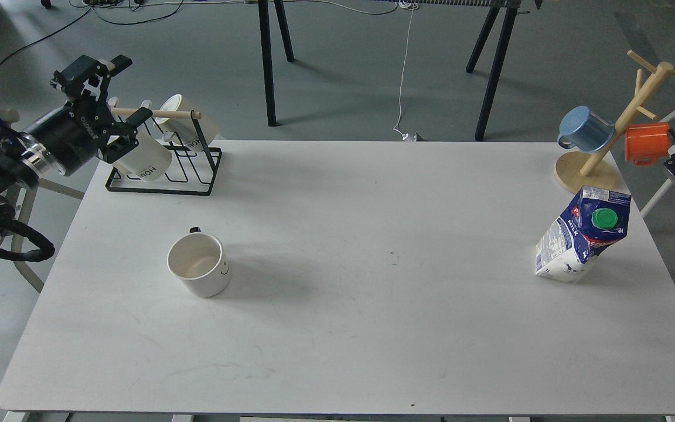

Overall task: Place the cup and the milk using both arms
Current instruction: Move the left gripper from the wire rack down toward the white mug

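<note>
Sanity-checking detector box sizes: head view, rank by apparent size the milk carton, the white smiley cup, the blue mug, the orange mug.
1. milk carton, clearly largest.
2. white cup.
3. blue mug and orange mug: look about alike, and both hang farther from the camera, so I won't rank them.

Left arm (pixel 50 143) black w/ silver joint rings, black cables, white lettering, black pincer (pixel 116 102) w/ white trim

Open table (pixel 372 264) mid-span (mug rack (pixel 164 176) apparently crowds far-left corner).
</note>
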`<state>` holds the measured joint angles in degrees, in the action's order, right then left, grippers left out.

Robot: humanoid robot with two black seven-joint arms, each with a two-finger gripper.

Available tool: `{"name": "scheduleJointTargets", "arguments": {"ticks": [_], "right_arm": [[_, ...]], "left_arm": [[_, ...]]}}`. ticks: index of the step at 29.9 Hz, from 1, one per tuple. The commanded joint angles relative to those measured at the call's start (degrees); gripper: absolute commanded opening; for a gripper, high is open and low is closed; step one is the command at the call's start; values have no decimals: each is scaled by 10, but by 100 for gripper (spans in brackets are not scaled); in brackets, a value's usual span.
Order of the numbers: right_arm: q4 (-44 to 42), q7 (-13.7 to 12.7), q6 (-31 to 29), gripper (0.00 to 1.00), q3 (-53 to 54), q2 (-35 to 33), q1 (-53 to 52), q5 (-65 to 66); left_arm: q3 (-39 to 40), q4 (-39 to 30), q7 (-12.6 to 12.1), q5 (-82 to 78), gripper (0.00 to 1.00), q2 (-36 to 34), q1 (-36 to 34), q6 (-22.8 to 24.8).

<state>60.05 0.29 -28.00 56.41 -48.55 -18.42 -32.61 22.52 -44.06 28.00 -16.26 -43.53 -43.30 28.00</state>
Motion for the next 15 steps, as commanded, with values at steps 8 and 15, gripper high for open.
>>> {"name": "scheduleJointTargets", "arguments": {"ticks": [8,15], "right_arm": [[1,1,0,95,-3,2,0,0],[7,0,0,95,4,-2,4,-2]], "left_arm": [[38,16,0,5,100,2,-8,0],[39,16,0,-166,100,-16,-36,0]]}}
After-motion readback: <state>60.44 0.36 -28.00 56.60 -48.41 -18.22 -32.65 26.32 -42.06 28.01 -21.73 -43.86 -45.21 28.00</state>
